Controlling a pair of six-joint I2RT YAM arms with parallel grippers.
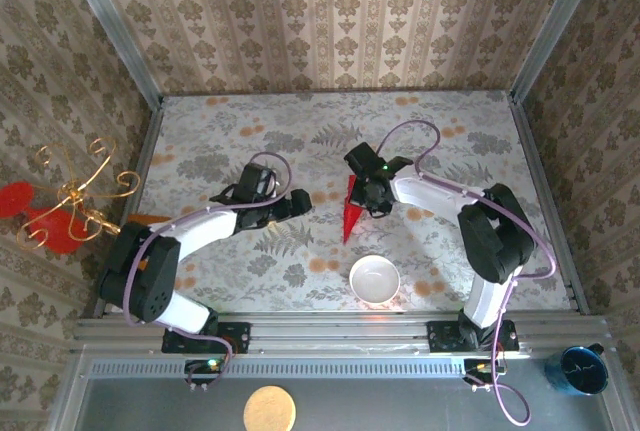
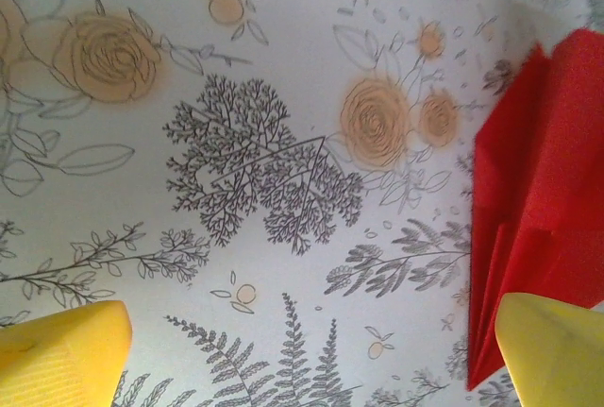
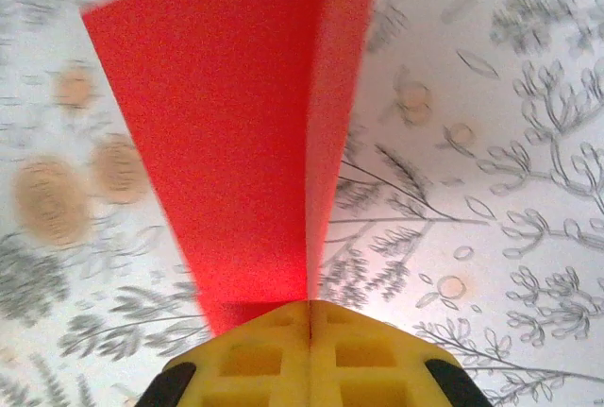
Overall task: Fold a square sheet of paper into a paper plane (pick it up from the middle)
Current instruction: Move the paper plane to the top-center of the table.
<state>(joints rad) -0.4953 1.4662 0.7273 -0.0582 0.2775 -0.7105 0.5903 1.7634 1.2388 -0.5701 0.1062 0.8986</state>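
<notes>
Pinching the paper plane (image 3: 236,143), the right gripper (image 3: 310,311) is clamped (left gripper (image 2: 307,350) wide, empty).

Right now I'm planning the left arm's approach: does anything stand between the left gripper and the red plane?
Nothing visible does. The open left gripper is beside the plane, just patterned table between them; the right gripper is shut on the plane.

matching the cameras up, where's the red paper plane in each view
top external: paper plane mid-table, tip toward the white bowl, held by the right gripper.
left wrist: paper plane at the right edge, above a yellow finger.
right wrist: paper plane upper centre, pinched in the right gripper.
shared landmark: the floral table cover.
</notes>
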